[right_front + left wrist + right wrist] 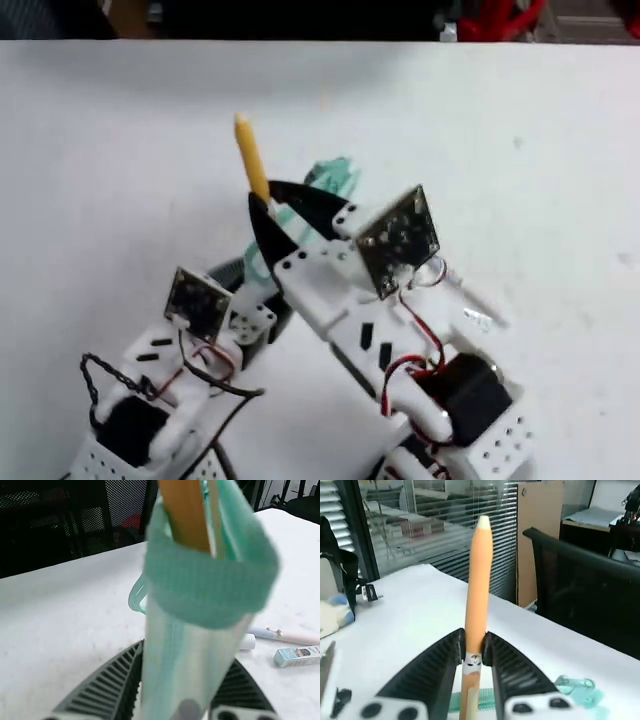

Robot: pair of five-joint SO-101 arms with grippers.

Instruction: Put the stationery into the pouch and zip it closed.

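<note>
In the high view, just left of centre, the right gripper (pixel 266 208) had its black fingers clenched on a slim orange pen (pixel 249 158) with a pale tip, which pointed toward the upper left. A translucent teal zip pouch (pixel 334 180) sat just beside it over the white tabletop (pixel 120 150), with the left gripper (pixel 240 272) lower left of it.

In the left wrist view, grey ribbed fingers (pixel 117 680) pinched the pouch (pixel 210 590). The orange pen (pixel 185 515) had its lower end inside the pouch's open mouth. A pale pen (pixel 280 635) and a small light-blue box (pixel 297 656) lay on the tabletop beyond.

In the right wrist view, the orange pen (pixel 479 580) stood upright between the black fingers.

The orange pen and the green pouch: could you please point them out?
orange pen (pixel 477 580), right wrist view, middle of its barrel.
green pouch (pixel 210 587), left wrist view, fabric band at its mouth.
</note>
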